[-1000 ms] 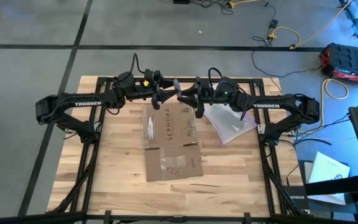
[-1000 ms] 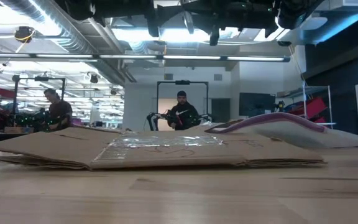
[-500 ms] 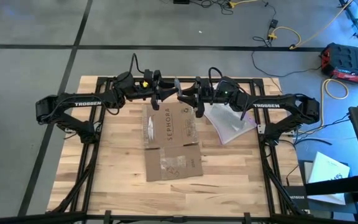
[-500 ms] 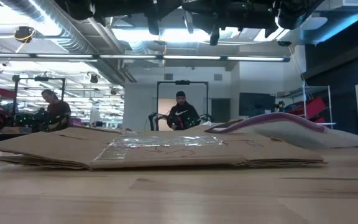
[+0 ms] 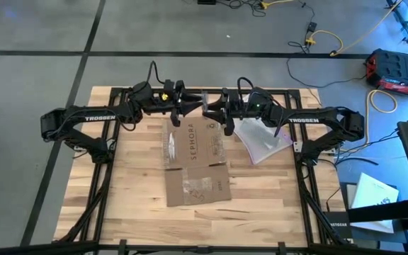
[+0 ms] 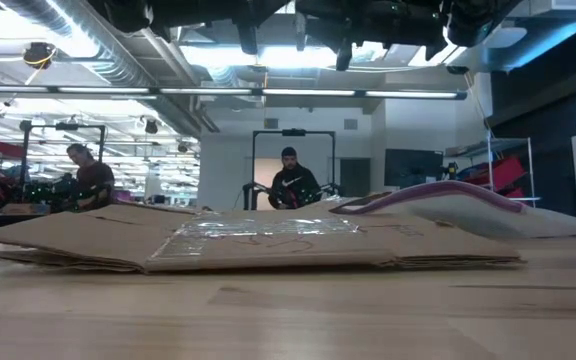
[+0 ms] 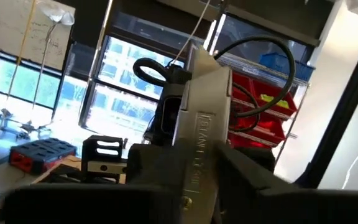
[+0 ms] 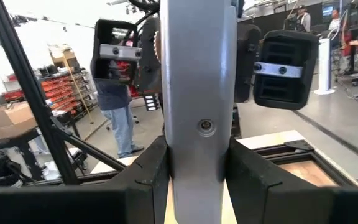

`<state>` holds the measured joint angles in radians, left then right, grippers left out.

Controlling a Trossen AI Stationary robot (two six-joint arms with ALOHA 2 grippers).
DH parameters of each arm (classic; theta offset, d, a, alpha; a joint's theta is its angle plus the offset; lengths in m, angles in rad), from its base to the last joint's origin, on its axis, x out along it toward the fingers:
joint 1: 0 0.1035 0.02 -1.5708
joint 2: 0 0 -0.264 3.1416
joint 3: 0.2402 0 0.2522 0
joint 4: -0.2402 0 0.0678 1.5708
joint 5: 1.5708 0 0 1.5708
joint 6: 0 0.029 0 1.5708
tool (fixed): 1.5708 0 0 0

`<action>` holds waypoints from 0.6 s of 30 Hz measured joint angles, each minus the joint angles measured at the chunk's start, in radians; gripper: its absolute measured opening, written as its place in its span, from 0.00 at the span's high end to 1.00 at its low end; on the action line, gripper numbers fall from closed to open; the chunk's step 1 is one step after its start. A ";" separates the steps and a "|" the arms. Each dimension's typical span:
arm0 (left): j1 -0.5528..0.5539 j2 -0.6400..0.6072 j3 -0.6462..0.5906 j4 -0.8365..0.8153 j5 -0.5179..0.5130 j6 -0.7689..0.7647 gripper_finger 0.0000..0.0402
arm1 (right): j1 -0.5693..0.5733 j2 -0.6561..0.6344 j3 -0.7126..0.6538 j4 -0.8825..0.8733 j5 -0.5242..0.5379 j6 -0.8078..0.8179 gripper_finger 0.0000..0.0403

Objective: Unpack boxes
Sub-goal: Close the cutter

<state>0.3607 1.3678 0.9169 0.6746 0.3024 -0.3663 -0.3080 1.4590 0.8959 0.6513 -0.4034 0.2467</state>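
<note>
Above the far half of the table (image 5: pixel 119 212), both arms reached in toward each other with their wrists level, and the left gripper (image 5: pixel 188 110) and right gripper (image 5: pixel 215 110) met nearly tip to tip, high off the wood. Between them sat 1 grey knife (image 8: pixel 201 74). From the right wrist view, that gripper's jaws were clamped on the flat of its body, only as wide as the handle. From the left wrist view, the left fingers (image 7: pixel 154 171) flanked the other end just as tightly, so I read both grippers as gripping the same tool.

My worry was the handover. With 2 grips on 1 rigid knife, any move by either arm that the other did not follow would twist the tool, let it slip in the pads, or strain a wrist. If the right jaws let go before the left grip was firm, the knife could drop from that height onto the cardboard below, and I could not tell from these views whether a blade was out.

Below the grippers, well apart from them, the box (image 5: pixel 193 159) lay flattened at the table's middle, lettering up and strips of clear tape showing. A clear plastic bag (image 5: pixel 264 142) rested just beside its far right corner.
</note>
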 joint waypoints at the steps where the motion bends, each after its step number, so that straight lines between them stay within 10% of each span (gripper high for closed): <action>1: 0.000 0.000 0.001 0.000 0.002 -0.013 0.88 | 0.000 0.000 0.000 0.000 0.000 -0.005 0.74; 8: 0.001 0.000 0.000 0.002 0.032 -0.067 0.98 | 0.001 -0.001 0.000 -0.001 0.013 -0.020 0.74; 18: 0.000 -0.002 0.000 -0.046 0.039 0.011 0.56 | -0.041 -0.008 0.000 0.002 0.009 -0.016 0.74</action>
<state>0.3608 1.3655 0.9173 0.6286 0.3413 -0.3549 -0.3491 1.4507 0.8959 0.6534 -0.3941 0.2305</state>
